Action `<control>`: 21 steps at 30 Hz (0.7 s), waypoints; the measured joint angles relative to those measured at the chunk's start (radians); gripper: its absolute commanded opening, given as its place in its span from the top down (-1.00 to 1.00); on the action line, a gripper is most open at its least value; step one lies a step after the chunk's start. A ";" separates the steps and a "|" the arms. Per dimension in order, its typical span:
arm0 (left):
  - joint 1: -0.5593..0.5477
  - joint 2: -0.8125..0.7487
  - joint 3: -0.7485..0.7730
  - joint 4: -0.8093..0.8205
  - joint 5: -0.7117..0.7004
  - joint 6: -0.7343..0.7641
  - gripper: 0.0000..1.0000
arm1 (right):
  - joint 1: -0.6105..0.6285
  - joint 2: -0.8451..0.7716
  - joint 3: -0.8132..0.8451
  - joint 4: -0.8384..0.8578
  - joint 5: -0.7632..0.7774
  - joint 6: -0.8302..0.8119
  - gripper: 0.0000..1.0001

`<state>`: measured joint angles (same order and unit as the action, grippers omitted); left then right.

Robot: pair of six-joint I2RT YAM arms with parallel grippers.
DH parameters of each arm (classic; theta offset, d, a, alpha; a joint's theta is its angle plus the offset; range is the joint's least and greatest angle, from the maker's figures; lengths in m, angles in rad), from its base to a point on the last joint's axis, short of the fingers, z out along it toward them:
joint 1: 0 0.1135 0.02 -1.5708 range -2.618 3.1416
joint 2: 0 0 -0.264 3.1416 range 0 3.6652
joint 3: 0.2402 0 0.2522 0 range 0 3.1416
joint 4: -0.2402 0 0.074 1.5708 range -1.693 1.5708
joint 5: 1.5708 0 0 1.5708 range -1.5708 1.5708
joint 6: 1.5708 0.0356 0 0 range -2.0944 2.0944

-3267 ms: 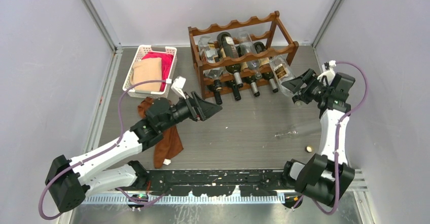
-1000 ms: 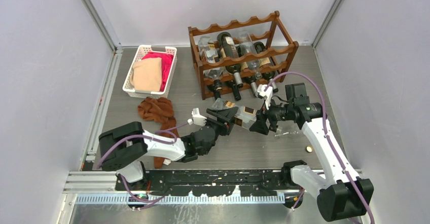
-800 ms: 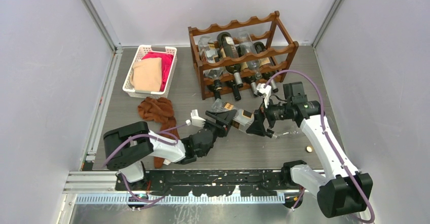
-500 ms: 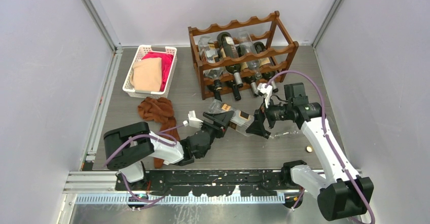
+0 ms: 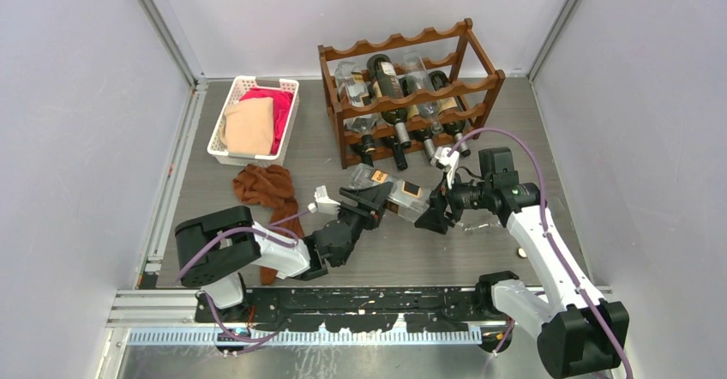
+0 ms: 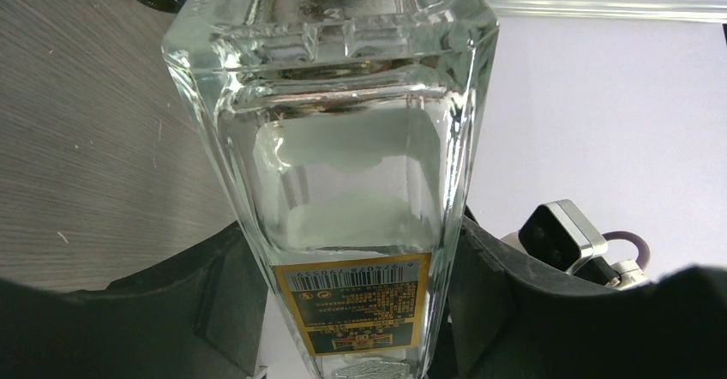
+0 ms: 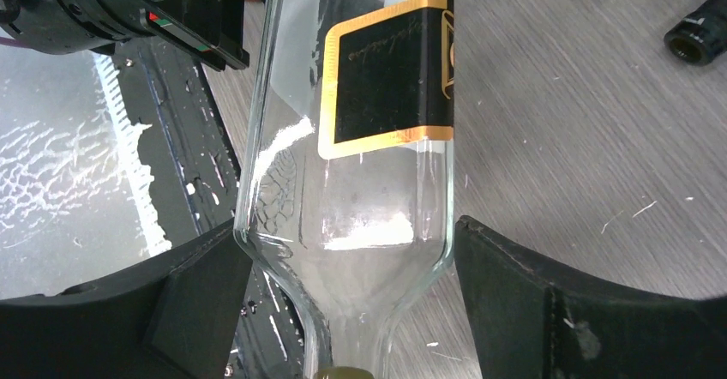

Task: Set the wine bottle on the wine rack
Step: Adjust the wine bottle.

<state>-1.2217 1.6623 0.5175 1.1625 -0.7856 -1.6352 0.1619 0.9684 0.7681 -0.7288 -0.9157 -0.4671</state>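
The wine bottle [image 5: 399, 193] is clear, square-sided glass with a black-and-gold label, and it is held off the table in front of the wine rack [image 5: 396, 42]. My left gripper [image 5: 370, 201] is shut on the bottle's body near its base, and in the left wrist view both fingers [image 6: 214, 302] press the bottle [image 6: 343, 156]. My right gripper [image 5: 433, 214] is open around the bottle's shoulder and neck. In the right wrist view the bottle [image 7: 369, 139] sits between its fingers, with a gap at the right finger [image 7: 549, 302].
Several bottles lie in the rack with their dark necks [image 5: 381, 150] pointing toward me. A white basket [image 5: 243, 81] of cloths stands at the back left, with a brown cloth [image 5: 267, 186] in front of it. A small cork [image 5: 520, 251] and a clear glass item [image 5: 490, 222] lie near the right arm.
The right gripper has opened off the bottle and moved away from the rack toward the middle of the table. The left gripper has closed on the bottle.
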 measured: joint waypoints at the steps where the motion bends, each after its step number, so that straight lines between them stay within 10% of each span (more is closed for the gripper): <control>1: 0.000 0.000 0.000 0.002 0.000 0.000 1.00 | 0.000 0.000 0.000 0.010 -0.002 0.003 -0.68; 6: 0.000 0.000 0.000 0.008 -0.002 0.000 1.00 | 0.000 -0.005 0.000 0.029 -0.005 0.006 -0.46; 12: 0.000 0.000 0.000 0.012 -0.008 -0.005 0.96 | -0.001 -0.009 0.000 0.034 -0.010 -0.024 0.85; 21: 0.000 0.010 0.000 0.043 0.003 -0.010 -0.28 | -0.007 -0.008 0.040 -0.033 -0.006 -0.058 0.97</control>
<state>-1.2217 1.6718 0.5175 1.2053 -0.7830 -1.6451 0.1547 0.9600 0.8078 -0.7620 -0.9222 -0.5251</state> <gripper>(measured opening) 0.649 0.791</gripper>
